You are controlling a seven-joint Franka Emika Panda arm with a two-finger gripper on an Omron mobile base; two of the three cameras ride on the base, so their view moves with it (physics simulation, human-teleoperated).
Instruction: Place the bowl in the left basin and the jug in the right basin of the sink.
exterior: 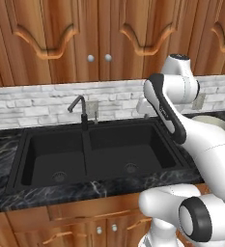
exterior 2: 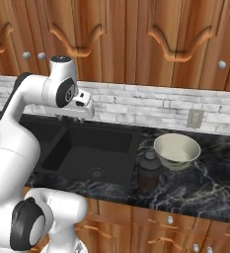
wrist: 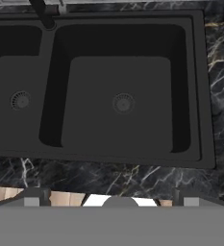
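The bowl (exterior 2: 177,149) and the jug (exterior 2: 148,170) stand side by side on the counter (exterior 2: 205,188) to the right of the sink (exterior 2: 87,148); both basins hold nothing. The gripper (exterior 2: 84,106) hangs above the right basin (wrist: 123,103), jaws spread wide and holding nothing. Judged best: swing right and descend squarely over one item. In the left base view the arm hides most of the bowl, and the fingertips are barely discernible

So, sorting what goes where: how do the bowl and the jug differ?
The bowl is wide, open-topped and pale cream; the jug is narrower, dark brown-black and capped by a rounded top. The bowl sits nearer the wall, the jug nearer the counter's front edge. Both stand upright on the counter, right of the sink.
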